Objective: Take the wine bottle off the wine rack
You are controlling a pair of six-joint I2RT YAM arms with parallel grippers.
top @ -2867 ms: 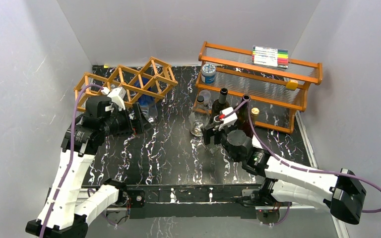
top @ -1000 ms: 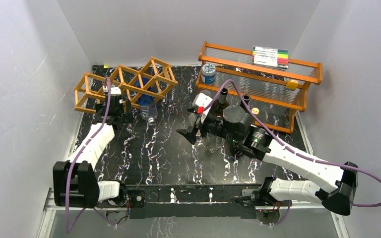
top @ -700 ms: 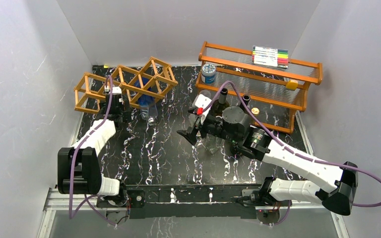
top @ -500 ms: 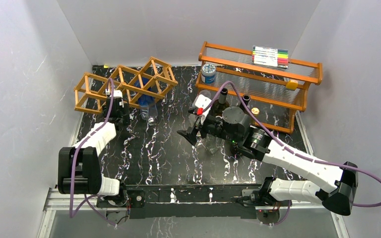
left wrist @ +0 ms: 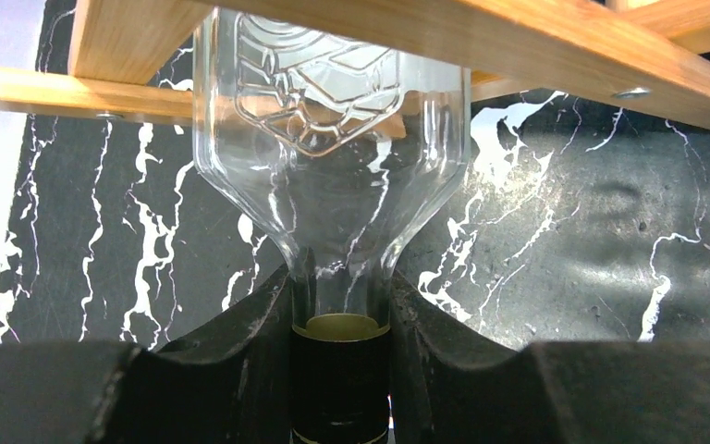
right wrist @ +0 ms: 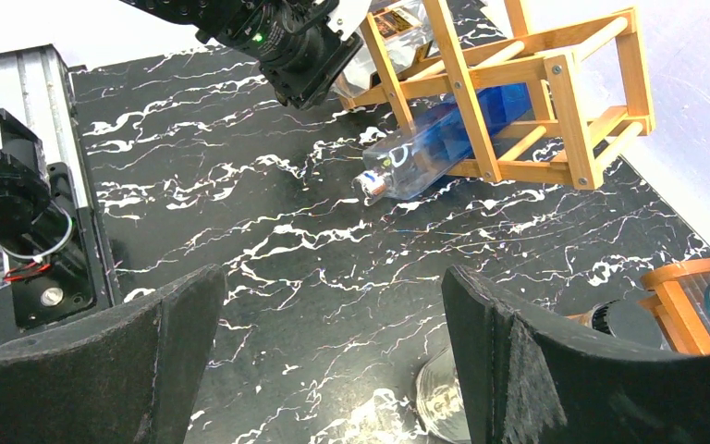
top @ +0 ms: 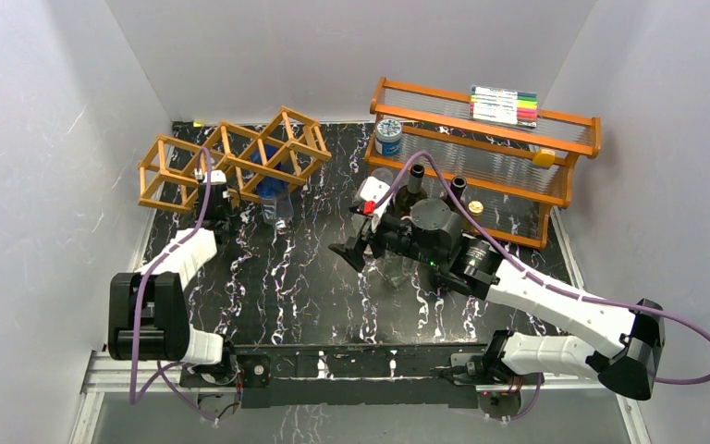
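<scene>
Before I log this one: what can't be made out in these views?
- Left wrist: the clear wine bottle has its base cut off by the top edge, behind the wine rack bars.
- Top external: the left gripper has its fingers hidden beneath its own wrist.
- Right wrist: the glass is cut by the bottom edge.

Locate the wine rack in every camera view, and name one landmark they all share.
Top external: the wine rack sits at the upper left, near the back wall.
Left wrist: only its wooden bars show, crossing the top edge above the clear wine bottle.
Right wrist: it is at the upper right, with a blue bottle in it.
Shared landmark: the black white-veined tabletop under the rack.
</scene>
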